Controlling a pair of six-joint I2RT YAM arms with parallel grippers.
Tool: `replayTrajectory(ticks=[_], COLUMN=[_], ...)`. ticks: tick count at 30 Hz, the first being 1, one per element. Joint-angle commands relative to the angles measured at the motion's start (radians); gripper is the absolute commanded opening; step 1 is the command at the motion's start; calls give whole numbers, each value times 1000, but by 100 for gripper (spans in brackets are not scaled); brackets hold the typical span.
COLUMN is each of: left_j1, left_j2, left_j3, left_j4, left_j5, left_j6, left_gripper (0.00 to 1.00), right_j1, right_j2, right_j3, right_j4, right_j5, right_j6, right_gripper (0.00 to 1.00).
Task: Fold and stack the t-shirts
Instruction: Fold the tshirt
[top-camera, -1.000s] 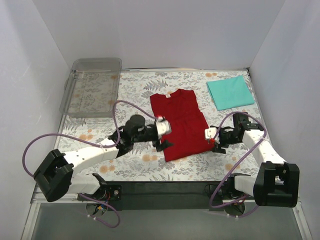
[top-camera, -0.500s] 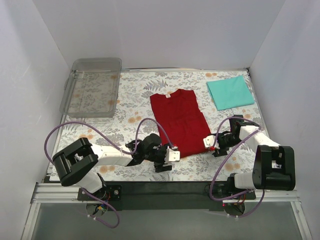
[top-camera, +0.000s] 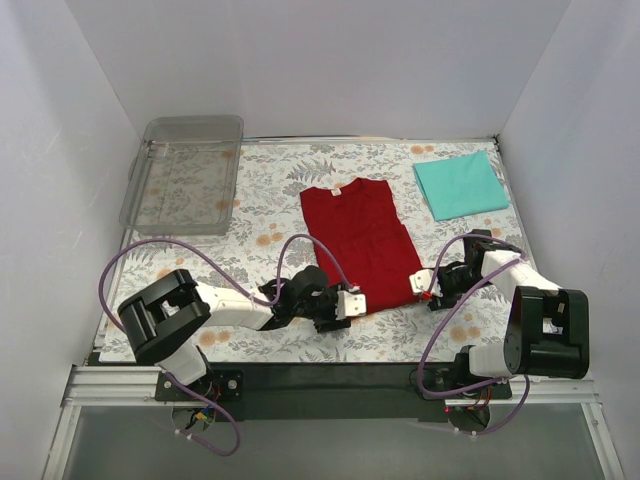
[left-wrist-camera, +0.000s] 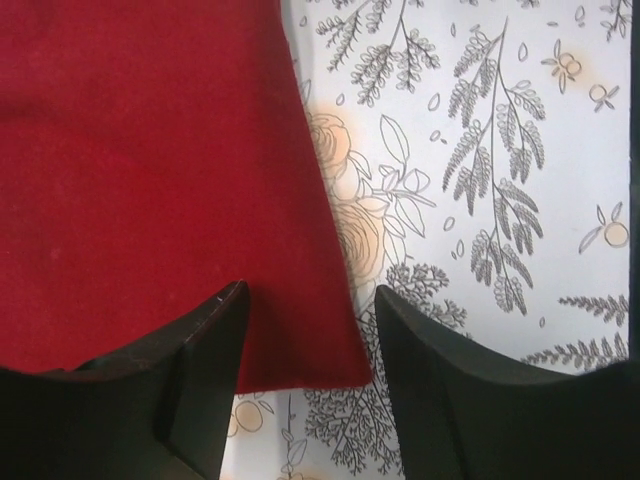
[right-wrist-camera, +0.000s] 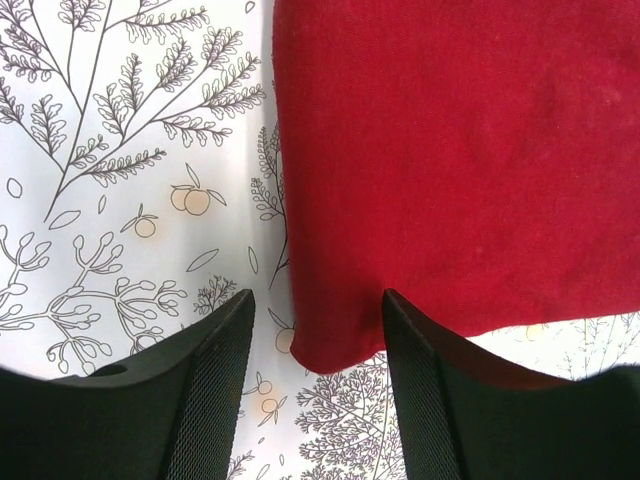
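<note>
1. Top external view: dark red t-shirt (top-camera: 358, 240) lies flat at mid-mat, no sleeves showing, collar toward 12 o'clock. Teal t-shirt (top-camera: 460, 185) sits folded at 2 o'clock, well apart.
2. Left gripper (top-camera: 347, 304) is at the red shirt's 7 o'clock hem corner; right gripper (top-camera: 424, 285) is at its 5 o'clock corner.
3. Wrist views: both pairs of jaws stand spread, each straddling its corner. The cloth lies flat on the floral mat (top-camera: 270, 190), not pinched.
4. Judged step: taking hold of the hem for the crosswise fold.
5. Next move calls for pinching both corners through all layers, lifting together and carrying the hem evenly toward 12 o'clock. Stacking remains.
</note>
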Motion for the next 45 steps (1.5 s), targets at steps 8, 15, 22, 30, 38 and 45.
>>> replayTrajectory(ticks=[8,15,22,30,38,45], left_j1=[-9,-9,-9,2,88,252], left_j2=[51,25,-67,-266,-345,-368], left_j3=[19,8,-12,1,106,171], left_j4=[-23,-23,-33,-118,-257,-259], left_j5=[-75,-80,-26,71,221,285], left_j6=[-20,-27,-56,-87,-99,-112], left_gripper=[23,0,0,0,0,0], right_j1=[-8,-8,-8,-8,-8,-8], right_j2=[59,100,30,-38,-125,-69], right_j3=[-19,-6,-10,197,370,559], right_j4=[6,49,36,-248,-337,-336], right_j5=[27,59,32,-88,-238,-304], right_j6=[-32,13,65,195,318,430], right_gripper=[46,30,1,1,1,1])
